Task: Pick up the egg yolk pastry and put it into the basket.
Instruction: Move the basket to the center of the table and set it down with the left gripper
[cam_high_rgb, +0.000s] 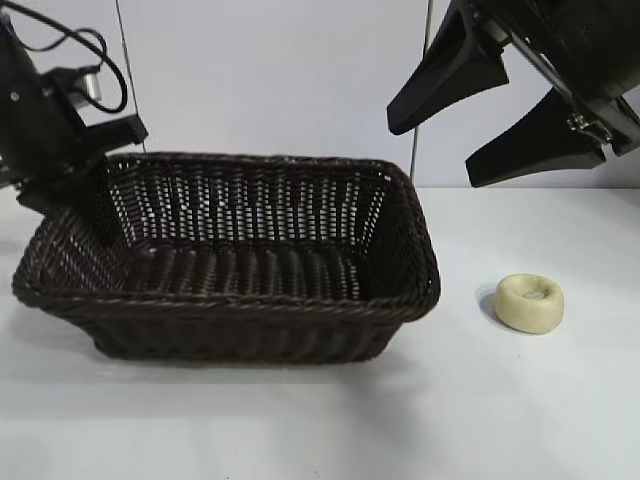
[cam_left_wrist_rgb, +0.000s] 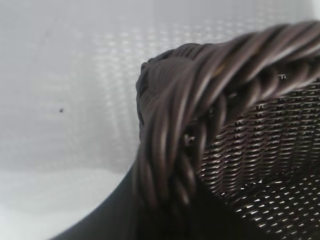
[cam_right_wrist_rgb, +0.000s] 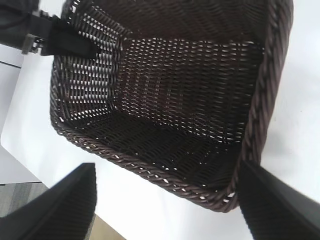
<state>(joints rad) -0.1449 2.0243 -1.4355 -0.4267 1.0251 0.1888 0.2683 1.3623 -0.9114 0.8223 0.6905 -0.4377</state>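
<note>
The egg yolk pastry (cam_high_rgb: 528, 302), a small pale yellow puck with a dimpled top, lies on the white table to the right of the basket. The dark brown wicker basket (cam_high_rgb: 250, 300) is held up a little off the table, centre-left, and holds nothing. My left gripper (cam_high_rgb: 85, 185) is shut on the basket's braided rim (cam_left_wrist_rgb: 200, 75) at its far left corner; it also shows in the right wrist view (cam_right_wrist_rgb: 70, 42). My right gripper (cam_high_rgb: 435, 152) is open and empty, raised above the basket's right end and up-left of the pastry. Its fingers frame the basket's rim (cam_right_wrist_rgb: 260, 100). The pastry is out of both wrist views.
The white table (cam_high_rgb: 500, 420) stretches in front of the basket and around the pastry. A white wall stands behind. The table's edge (cam_right_wrist_rgb: 107, 227) shows in the right wrist view.
</note>
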